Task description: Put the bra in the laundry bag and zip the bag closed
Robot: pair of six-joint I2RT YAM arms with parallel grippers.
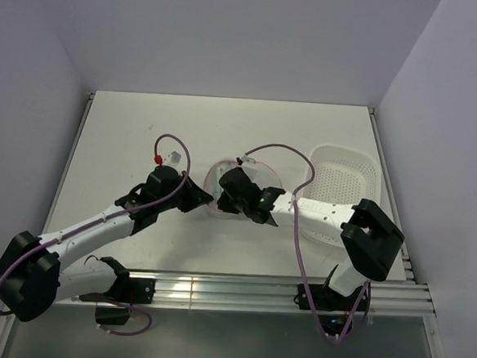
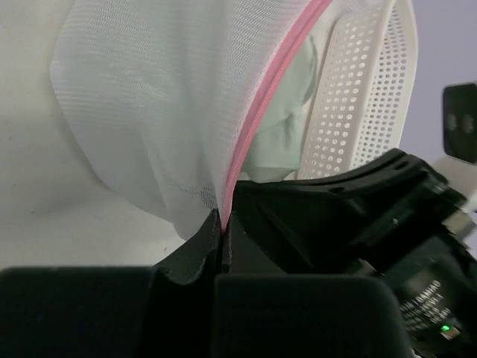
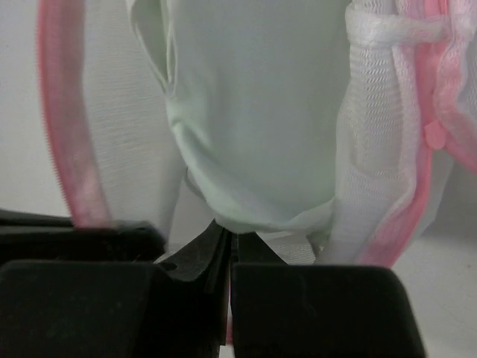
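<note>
The laundry bag point(image 1: 216, 178) stands open at the table's middle, between my two grippers. My left gripper point(image 1: 203, 199) is shut on the bag's pink rim point(image 2: 253, 119) and holds one white mesh disc point(image 2: 156, 104) up. My right gripper point(image 1: 225, 196) reaches into the opening from the right. In the right wrist view its jaws point(image 3: 232, 242) are shut on the lower edge of the pale mint bra point(image 3: 253, 112), which hangs between the bag's pink rims point(image 3: 63, 142). The bra point(image 2: 287, 112) also shows behind the rim in the left wrist view.
A white perforated plastic basket point(image 1: 346, 180) lies at the right, under the right arm's forearm, and shows in the left wrist view point(image 2: 358, 89). The right gripper's black body point(image 2: 358, 216) sits close beside my left fingers. Walls close in the table's left, far and right sides.
</note>
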